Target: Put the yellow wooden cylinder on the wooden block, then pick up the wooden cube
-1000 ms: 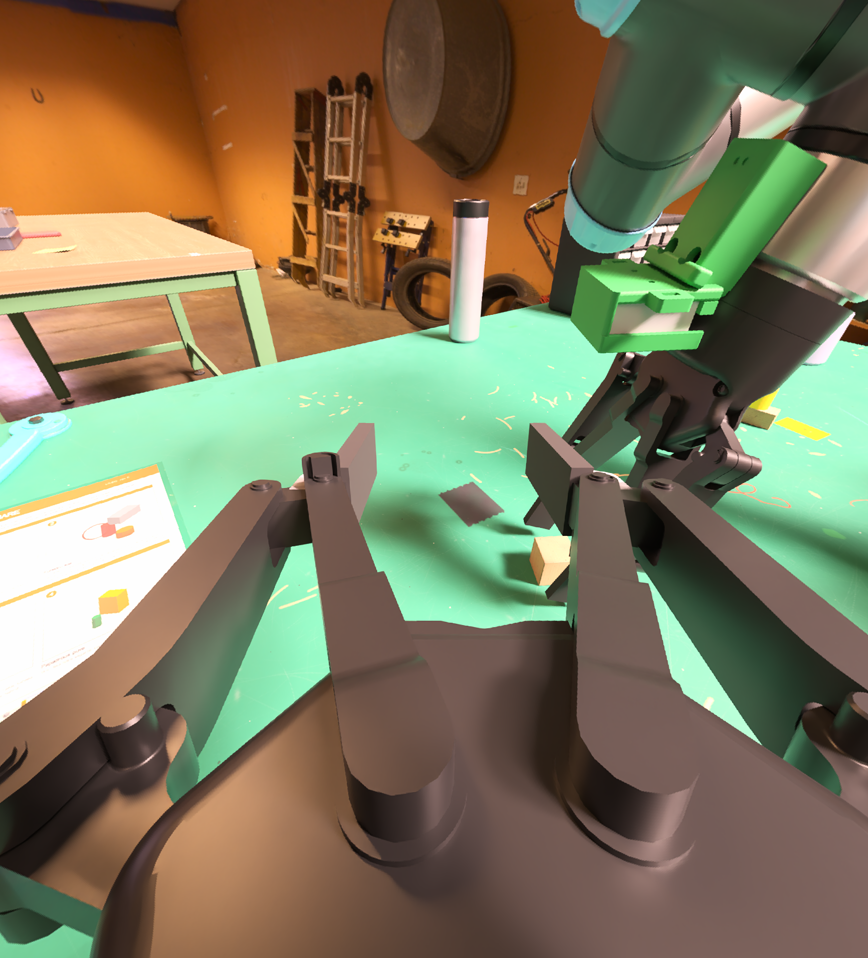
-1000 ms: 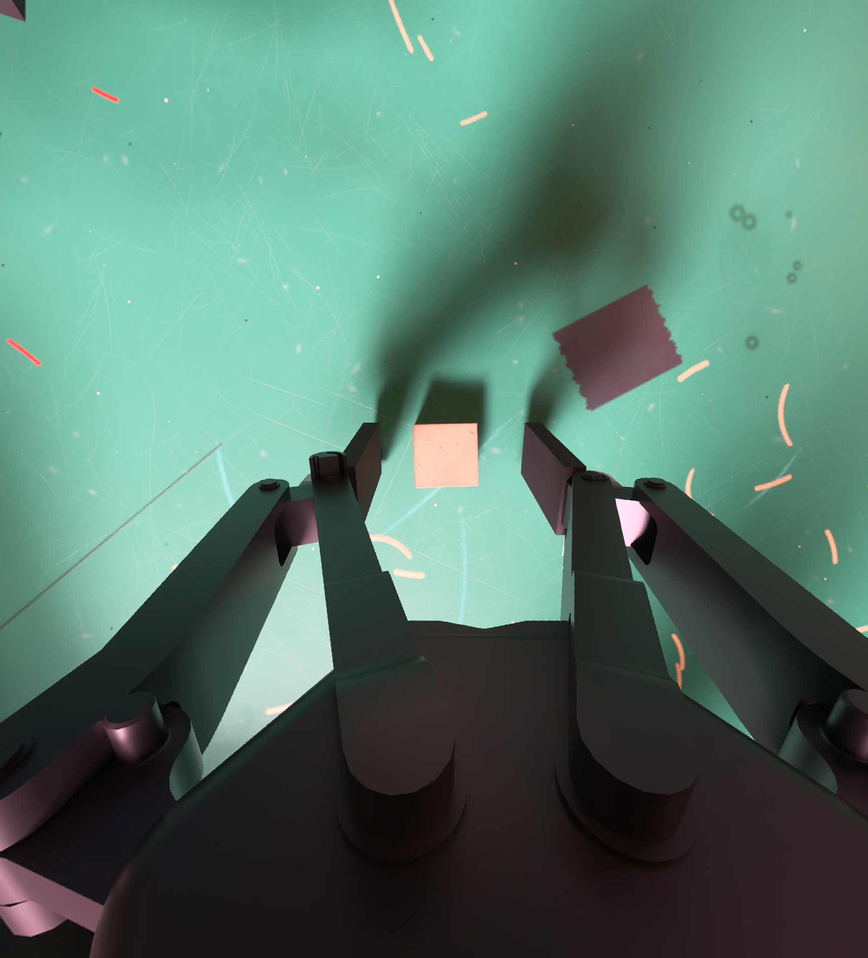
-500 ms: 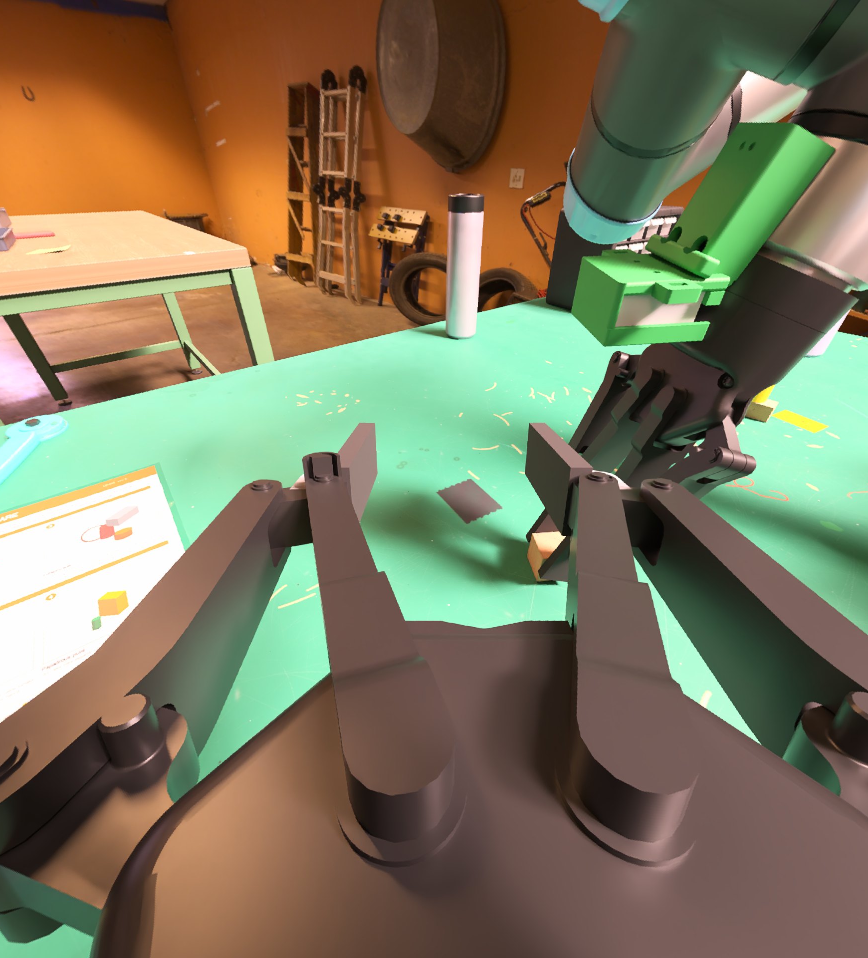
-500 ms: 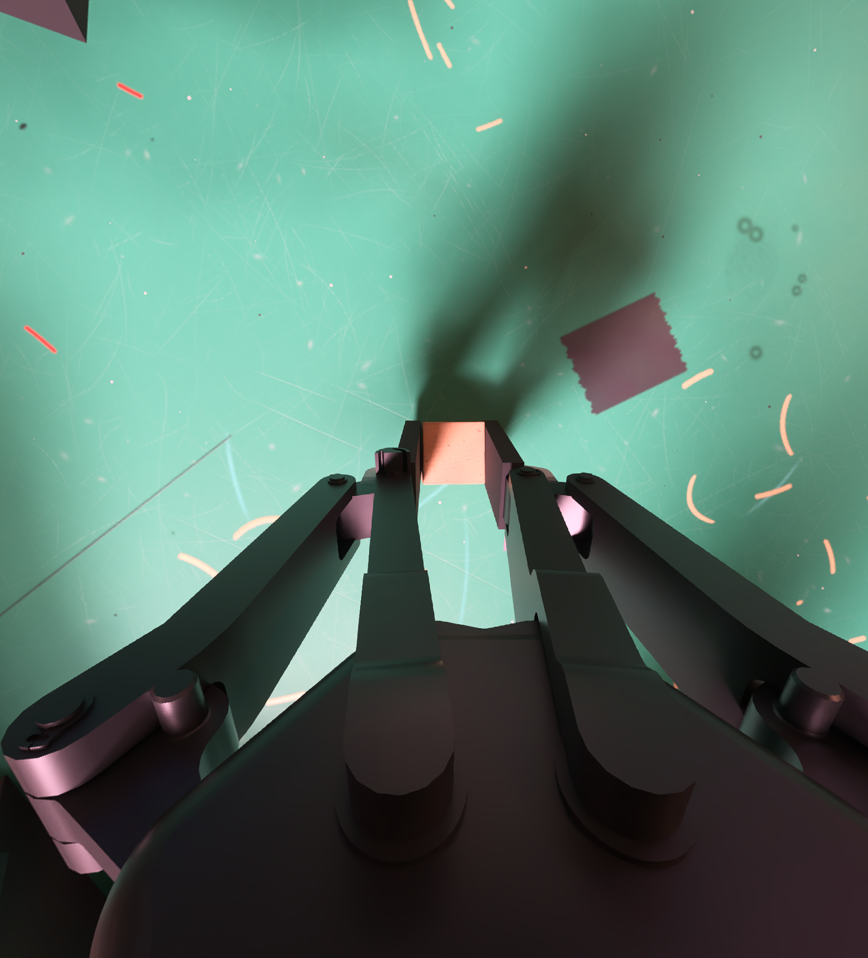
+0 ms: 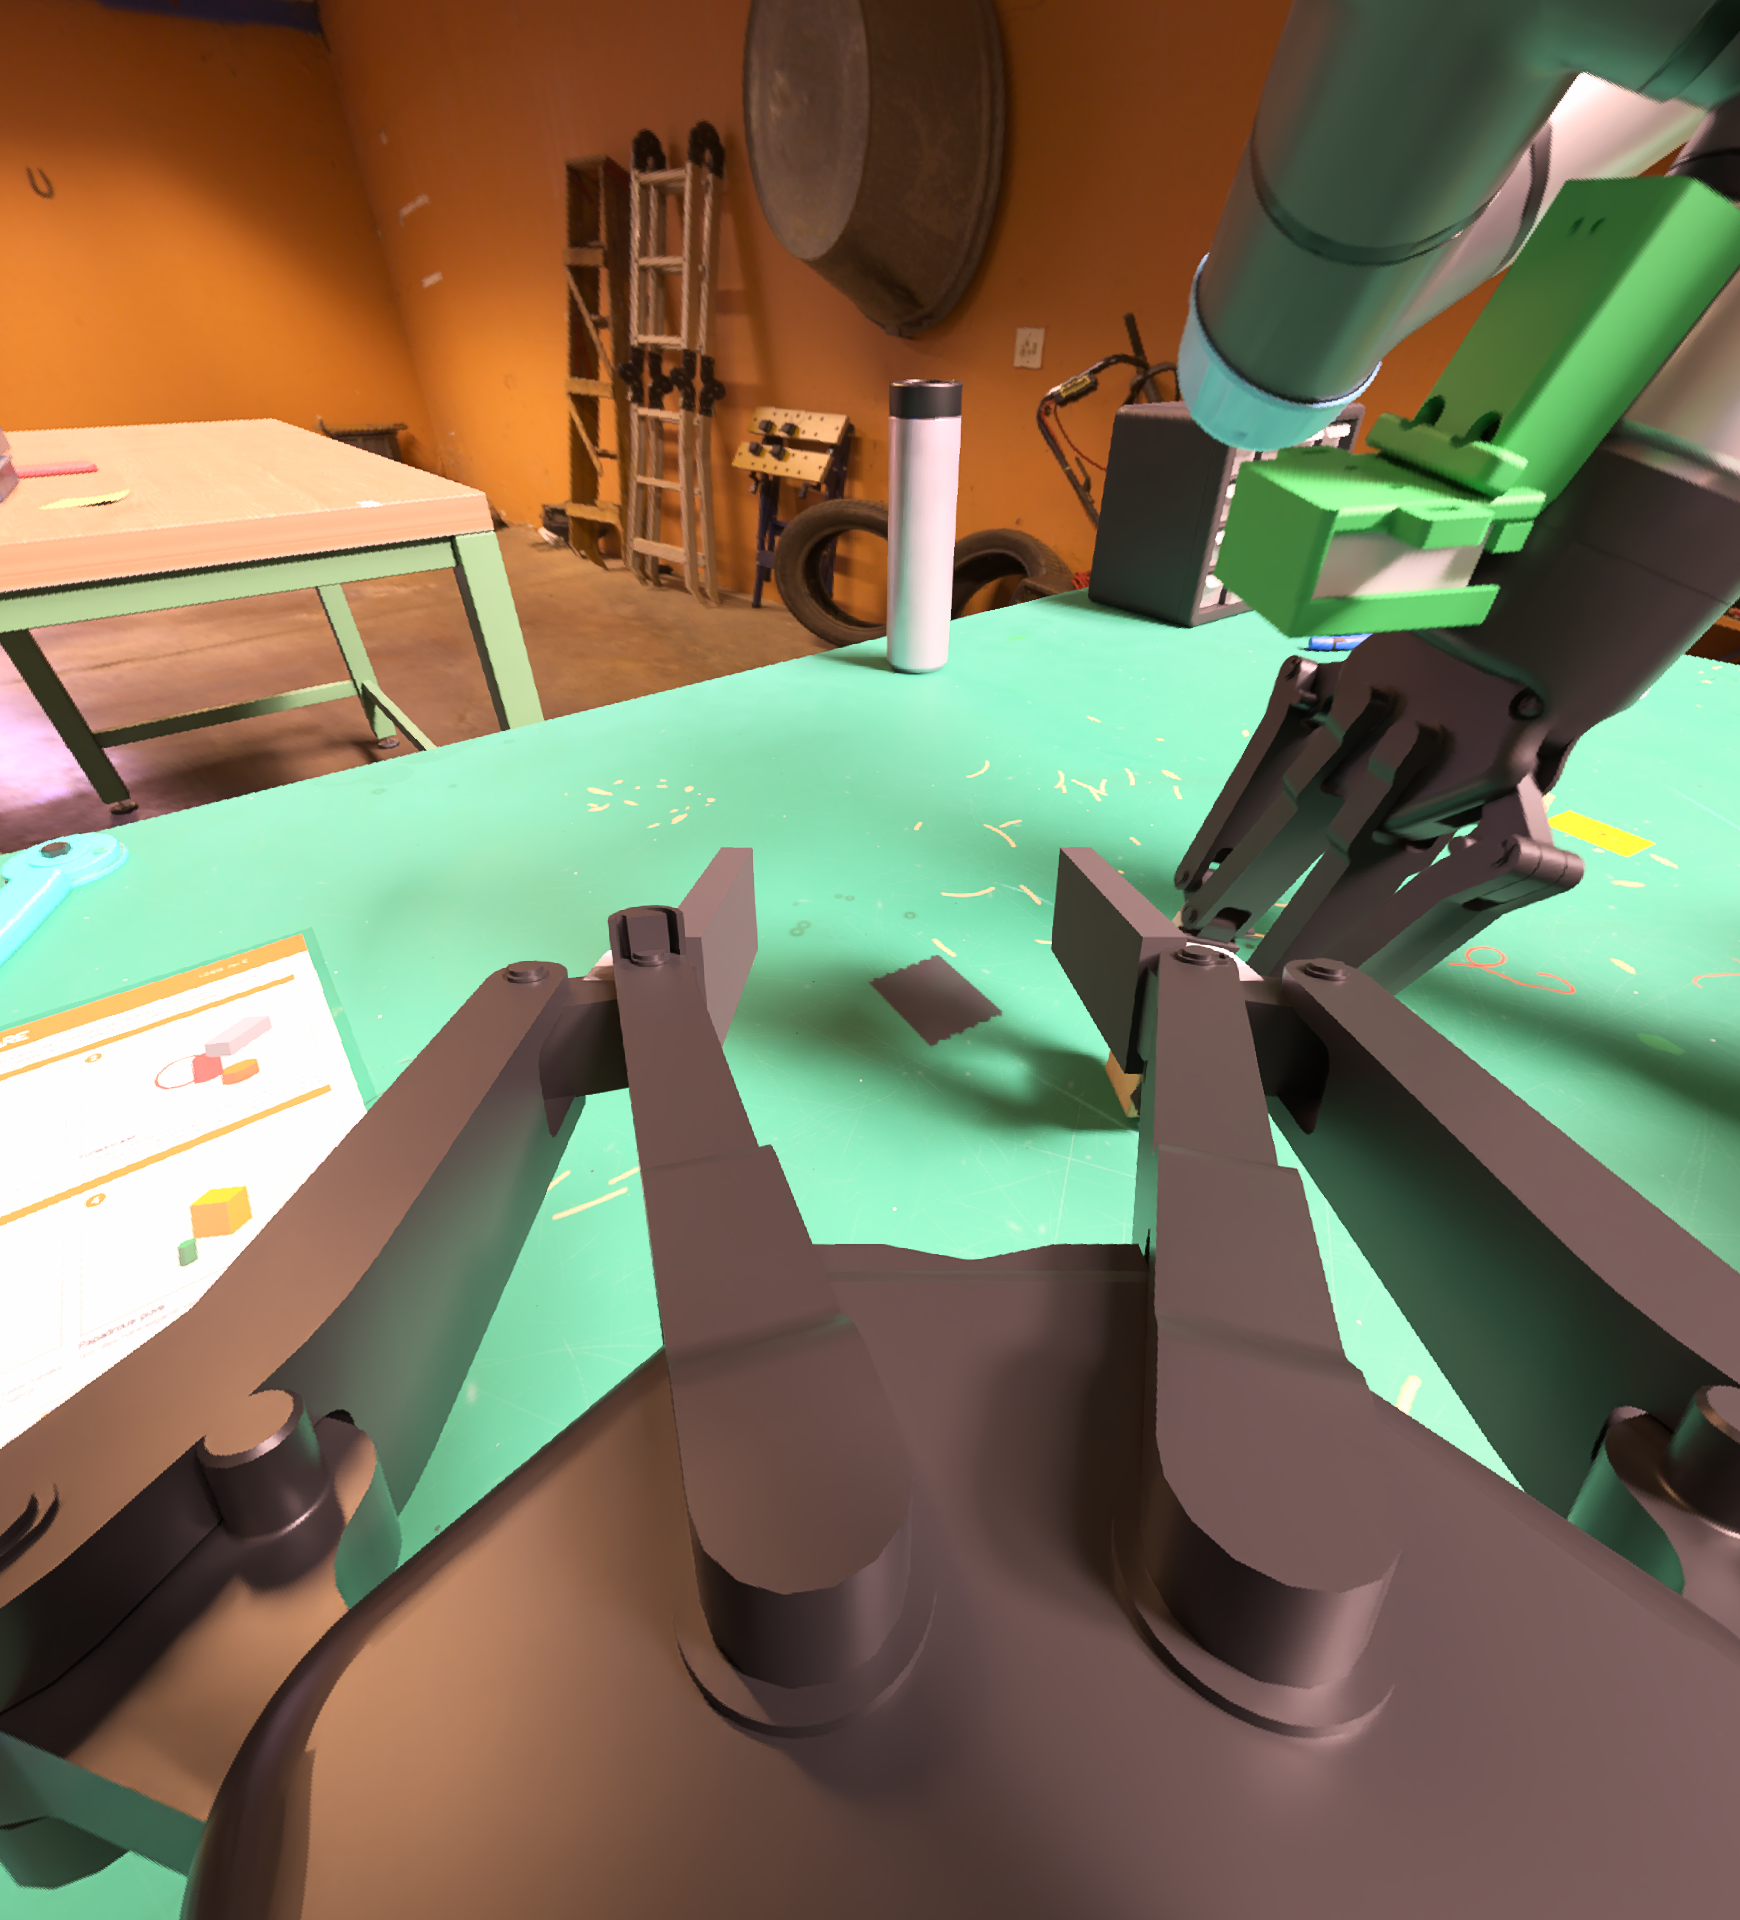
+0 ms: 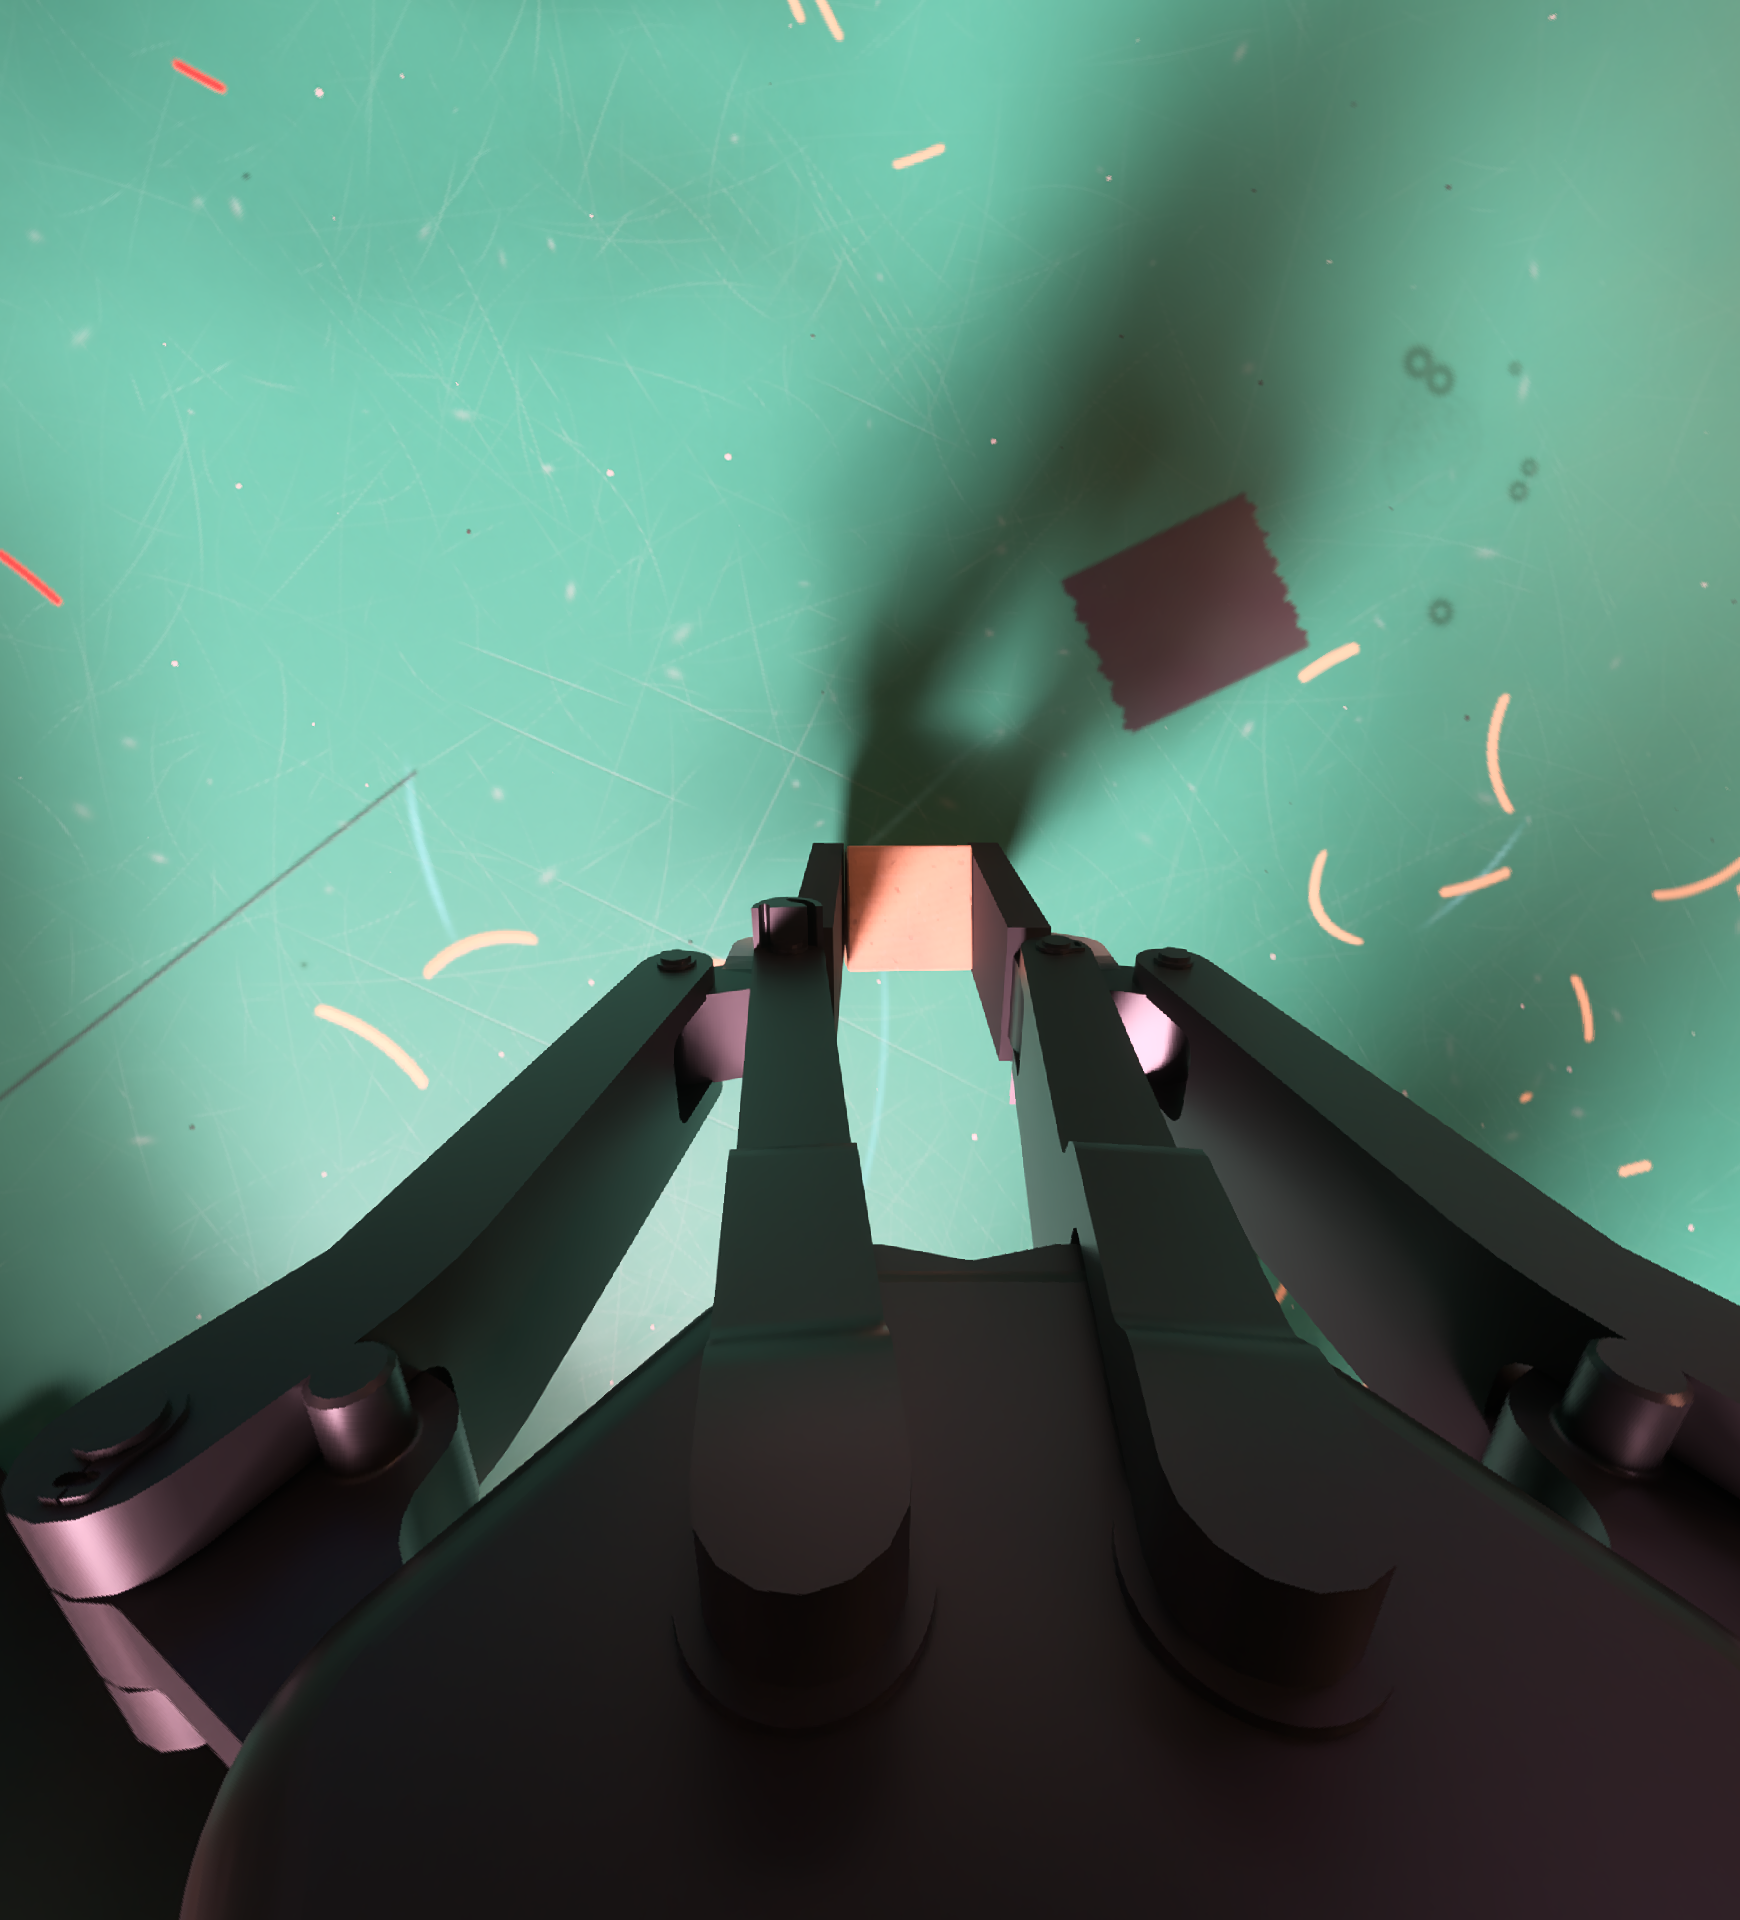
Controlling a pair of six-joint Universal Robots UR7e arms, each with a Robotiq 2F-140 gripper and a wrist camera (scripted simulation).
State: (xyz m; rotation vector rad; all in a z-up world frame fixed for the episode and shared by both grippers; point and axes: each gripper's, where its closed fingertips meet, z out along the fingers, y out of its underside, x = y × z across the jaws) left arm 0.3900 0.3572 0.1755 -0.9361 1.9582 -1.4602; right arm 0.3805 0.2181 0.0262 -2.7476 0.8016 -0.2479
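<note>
Between the right gripper (image 6: pixel 910 906) pads sits the wooden cube (image 6: pixel 907 906) (clamped, both sides touching); left gripper (image 5: pixel 902 914) spread wide, holding nothing, over bare green table (image 5: pixel 845 790).

Dark hand (image 6: pixel 910 906), green wrist mount (image 5: pixel 1406 520)

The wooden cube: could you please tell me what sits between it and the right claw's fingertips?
Nothing: in the right wrist view, the right claw is shut on the wooden cube, both pads touching its sides.

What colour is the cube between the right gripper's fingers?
Pale, light wood-tan. The cube shows best in the right wrist view, clamped in the right gripper.
</note>
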